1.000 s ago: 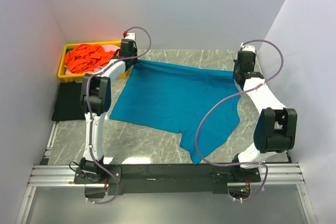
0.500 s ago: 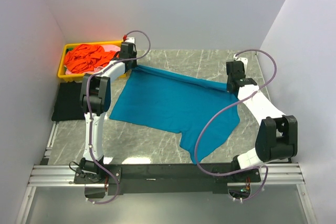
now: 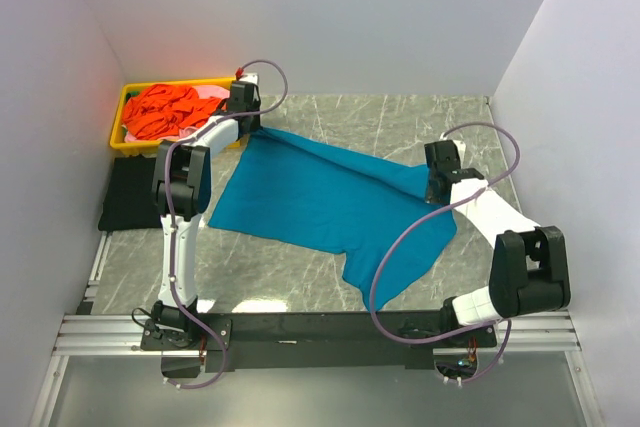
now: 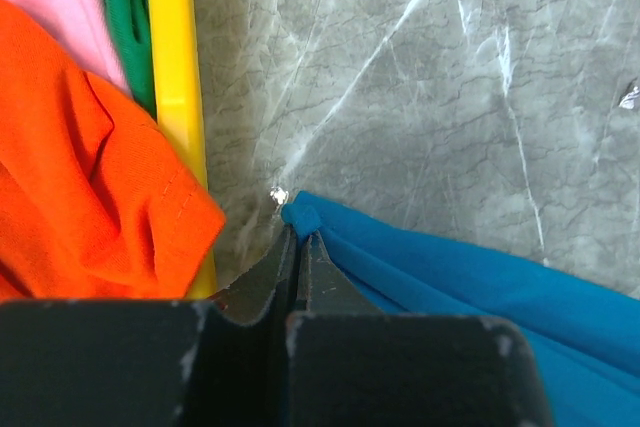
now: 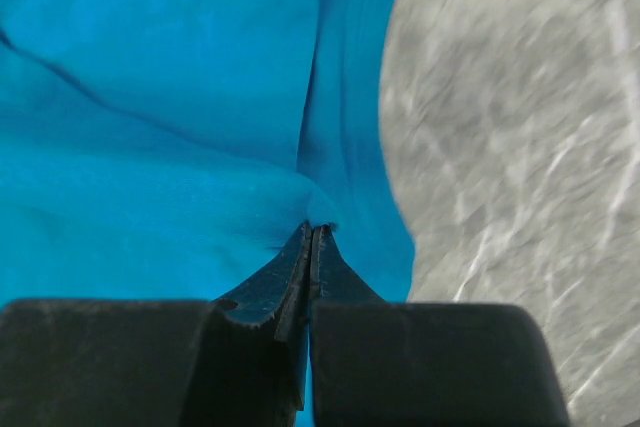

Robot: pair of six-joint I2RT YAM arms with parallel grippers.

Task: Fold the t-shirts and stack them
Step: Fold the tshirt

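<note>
Teal shirt (image 3: pixel 320 207) lies spread across the middle of the desk (image 3: pixel 380 117), its far edge lifted and stretched in a slanted line between the two arms. The left claw (image 4: pixel 300 239) is pressed together on the far-left corner, with only a small nub of cloth showing past its tips, just beside the wall of the tray (image 4: pixel 175 97). The right claw (image 5: pixel 312 232) is likewise squeezed tight on a thin ridge of the far-right edge, held above the shirt's own body. Both holds look shallow, so I judge the main risk to be a corner slipping out if the edge is pulled any tighter, which would drop the fold half made. Because the right end sits nearer the arms' bases than the left, laying the edge down from this pose would likely give a skewed crease. The left claw is so close to the tray that the orange shirt (image 4: pixel 80 197) spilling over its rim could be caught or dragged out. The right arm's cable (image 3: pixel 385 244) hangs across the near part of the shirt and might rumple it. One near flap reaches close to the desk's front edge and could slide off if tugged that way.
</note>
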